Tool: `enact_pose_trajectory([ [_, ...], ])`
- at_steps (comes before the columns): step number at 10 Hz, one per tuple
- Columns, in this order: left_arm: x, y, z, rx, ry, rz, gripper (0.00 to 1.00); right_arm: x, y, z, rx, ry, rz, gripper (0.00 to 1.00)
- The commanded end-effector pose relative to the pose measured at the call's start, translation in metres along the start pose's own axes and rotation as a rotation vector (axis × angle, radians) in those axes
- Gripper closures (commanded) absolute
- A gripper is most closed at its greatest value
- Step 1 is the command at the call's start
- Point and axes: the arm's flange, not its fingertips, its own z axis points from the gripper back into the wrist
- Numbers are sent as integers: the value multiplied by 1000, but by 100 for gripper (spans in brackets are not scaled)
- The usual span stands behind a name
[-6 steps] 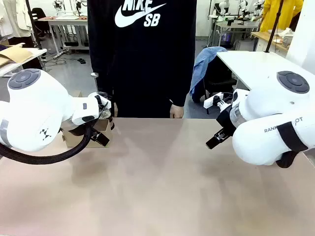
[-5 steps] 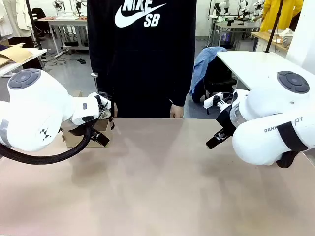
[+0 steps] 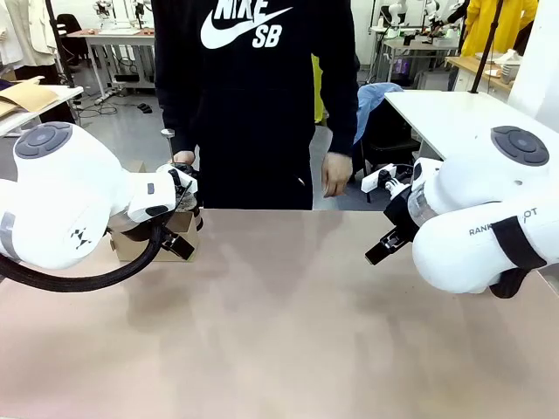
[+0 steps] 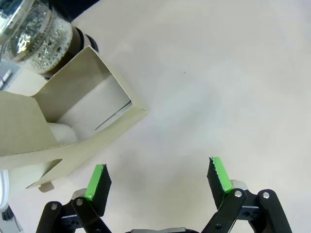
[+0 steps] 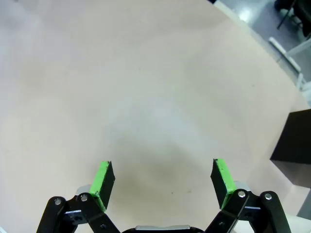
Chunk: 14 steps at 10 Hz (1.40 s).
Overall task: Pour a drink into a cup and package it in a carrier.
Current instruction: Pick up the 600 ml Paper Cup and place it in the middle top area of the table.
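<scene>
– Sitting where, the carrier point(image 4: 82, 85)?

– On the far left part of the worktop point(image 3: 288, 323), half hidden behind the left arm point(image 3: 61, 196) in the front view. From the left wrist it is a brown cardboard box with one open pocket. Something white and rounded shows inside it, and I cannot tell what.

– And the glass jug point(image 4: 36, 34)?

– Just beside the carrier, on its far side, foamy with bubbles inside. A person's hand point(image 3: 183, 159) is near its top.

– The pincers?

– The left pincer point(image 4: 159, 177) has its jaws spread wide with nothing between them, above bare worktop just beside the carrier. The right pincer point(image 5: 163, 179) is just as wide and just as empty, over bare worktop well apart from the carrier, with a black box point(image 5: 294, 141) off to one side.

– The person?

– Standing at the far edge in a black hoodie, with the other hand point(image 3: 335, 175) empty at their side.
</scene>
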Motion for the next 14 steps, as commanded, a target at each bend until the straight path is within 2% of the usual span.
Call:
enact_pose_trajectory([
  [1, 0, 0, 0, 0, 0, 1, 0, 0, 0, 0, 0, -1, -1, 0],
  [4, 0, 0, 0, 0, 0, 1, 0, 0, 0, 0, 0, 0, 0, 0],
  [6, 0, 0, 0, 0, 0, 1, 0, 54, -17, 51, 48, -14, -51, 0],
  [8, 0, 0, 0, 0, 0, 1, 0, 107, -53, 113, 111, -49, -64, 0],
  [9, 0, 0, 0, 0, 0, 1, 0, 122, -82, 134, 154, -32, -52, 0],
  [10, 0, 0, 0, 0, 0, 1, 0, 125, -127, 158, 254, -40, 1, 0],
  [12, 0, 0, 0, 0, 0, 1, 0, 86, -212, 177, 425, -89, 65, 0],
  [13, 0, 0, 0, 0, 0, 1, 0, 51, -250, 183, 483, -177, 60, 0],
  [14, 0, 0, 0, 0, 0, 1, 0, -2, -288, 188, 521, -270, 62, 0],
])
